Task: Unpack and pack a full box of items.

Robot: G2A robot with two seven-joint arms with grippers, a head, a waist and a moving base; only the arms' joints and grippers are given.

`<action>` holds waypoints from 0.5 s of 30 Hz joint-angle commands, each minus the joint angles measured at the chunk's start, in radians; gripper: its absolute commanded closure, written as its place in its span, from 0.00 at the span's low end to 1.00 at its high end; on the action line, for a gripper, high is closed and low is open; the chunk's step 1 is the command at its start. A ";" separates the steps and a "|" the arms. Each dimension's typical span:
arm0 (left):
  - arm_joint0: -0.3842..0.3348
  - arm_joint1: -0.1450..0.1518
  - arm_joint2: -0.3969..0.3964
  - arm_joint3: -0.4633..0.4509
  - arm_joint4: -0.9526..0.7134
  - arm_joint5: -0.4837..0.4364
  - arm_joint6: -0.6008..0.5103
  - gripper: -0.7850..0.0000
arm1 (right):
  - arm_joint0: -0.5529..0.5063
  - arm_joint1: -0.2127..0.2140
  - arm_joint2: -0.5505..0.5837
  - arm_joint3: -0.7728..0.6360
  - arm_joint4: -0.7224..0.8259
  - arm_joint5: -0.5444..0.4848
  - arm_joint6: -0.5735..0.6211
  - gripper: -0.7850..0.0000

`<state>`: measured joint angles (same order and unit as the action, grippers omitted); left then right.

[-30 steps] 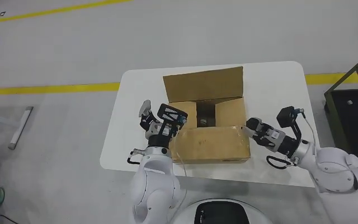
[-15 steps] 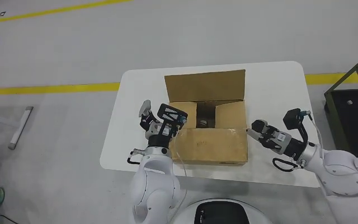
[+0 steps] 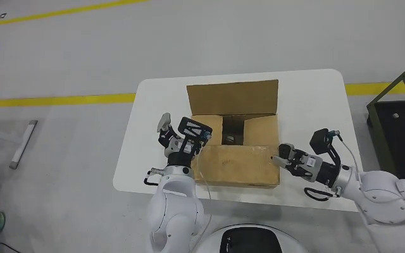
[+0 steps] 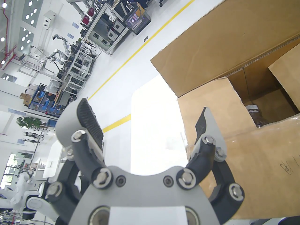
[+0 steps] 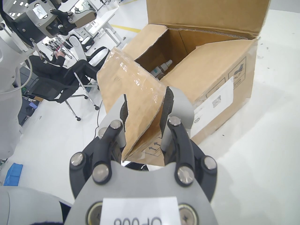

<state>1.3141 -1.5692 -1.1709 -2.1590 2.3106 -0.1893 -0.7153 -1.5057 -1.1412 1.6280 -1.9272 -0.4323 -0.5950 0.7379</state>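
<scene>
Right gripper [image 5: 146, 97] was brought back in from beside the box [image 3: 243, 166] and set half-open astride a corner of the near flap [image 5: 131, 80], not clamped. Left gripper [image 4: 143, 106] was kept wide open, empty, by the box's left corner. The box was left on the table [image 3: 304, 88], 1 bottle [image 4: 254, 114] seen inside; unpacking was judged barely begun.

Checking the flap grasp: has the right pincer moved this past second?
Yes. The right pincer drew away from the cardboard box, then returned to its front right corner, closer to the table's near edge.
</scene>
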 commanded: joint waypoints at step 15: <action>0.000 0.000 0.000 0.000 0.000 0.000 0.000 0.00 | -0.036 0.034 -0.004 -0.065 0.087 -0.069 0.162 0.73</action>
<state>1.3141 -1.5692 -1.1709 -2.1590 2.3106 -0.1893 -0.7153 -1.5403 -1.1087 1.6270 -1.9896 -0.3298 -0.6615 0.9006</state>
